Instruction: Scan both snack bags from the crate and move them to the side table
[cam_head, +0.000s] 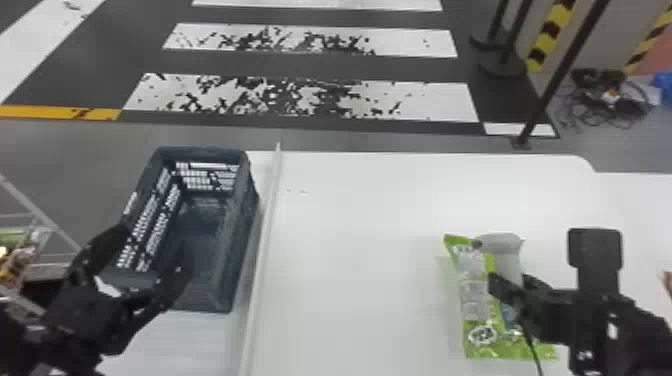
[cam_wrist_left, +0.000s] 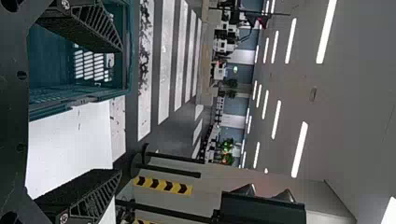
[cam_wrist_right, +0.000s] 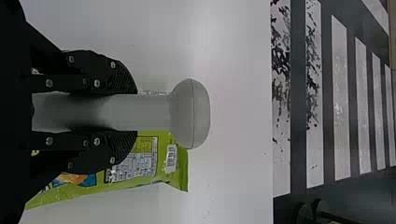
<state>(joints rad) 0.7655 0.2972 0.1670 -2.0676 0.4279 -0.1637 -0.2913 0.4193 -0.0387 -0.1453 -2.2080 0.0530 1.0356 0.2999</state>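
My left gripper (cam_head: 150, 255) stands open over the near end of the dark crate (cam_head: 240, 225), whose inner floor shows. In the left wrist view the gripper (cam_wrist_left: 120, 111) has nothing between its wide-apart fingers, with the crate (cam_wrist_left: 51, 102) beyond. At the right of the white table, my right gripper (cam_head: 509, 282) is shut on the grey scanner (cam_head: 500, 242), above a green snack bag (cam_head: 475, 300) lying flat. The right wrist view shows the gripper (cam_wrist_right: 135, 113) holding the scanner (cam_wrist_right: 191, 114) by its handle, partly covering the bag (cam_wrist_right: 135, 161).
A raised strip (cam_head: 267, 220) runs along the white table (cam_head: 360, 225) between crate and bag. Left of the crate stands a wire rack (cam_head: 30, 205) with colourful packets. A brownish item (cam_head: 668, 282) shows at the right edge. A dark post (cam_head: 560, 75) stands beyond the table.
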